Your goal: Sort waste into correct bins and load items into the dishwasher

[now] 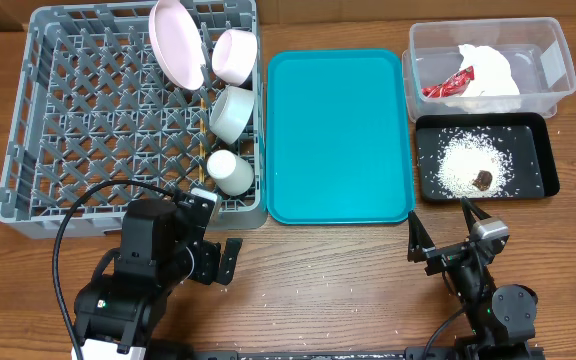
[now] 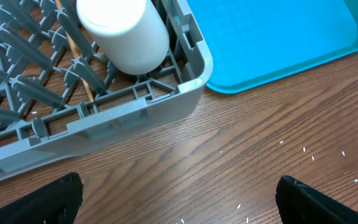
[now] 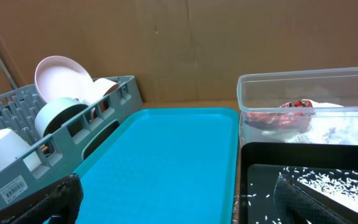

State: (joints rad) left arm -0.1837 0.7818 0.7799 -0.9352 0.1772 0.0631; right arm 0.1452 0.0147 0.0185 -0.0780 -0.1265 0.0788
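At the left of the table, the dish rack (image 1: 88, 130) holds every dish along its right side. The plate (image 1: 175, 42) stands on edge between pegs at the far end, which keeps it upright. Just right of it the pink bowl (image 1: 235, 55) lies tipped on its side, and the pale bowl (image 1: 233, 112) lies the same way nearer in. The cup (image 1: 230, 171) sits at the near right corner, and the chopsticks (image 2: 82, 68) lie along the pegs beside it.

In the middle, the teal tray (image 1: 336, 135) has nothing on it. At the far right, the clear tub (image 1: 548, 50) contains the crumpled napkin (image 1: 488, 72) with the red wrapper (image 1: 450, 85) against its left side. Just nearer, the black tray (image 1: 533, 175) holds the heap of rice (image 1: 463, 160) with the brown lump (image 1: 483, 181) at its near edge. Dry litter and food scraps are thus kept apart.

The left gripper (image 2: 179, 202) hangs well above the table (image 1: 348, 290) just off the rack's near right corner, its jaws spread and grasping nothing. The right gripper (image 3: 179, 202) sits near the black tray's near edge, facing the far side, likewise spread and grasping nothing.

The sorting and loading look essentially complete. A few stray grains (image 2: 303, 149) lie scattered on the wood near the left gripper.
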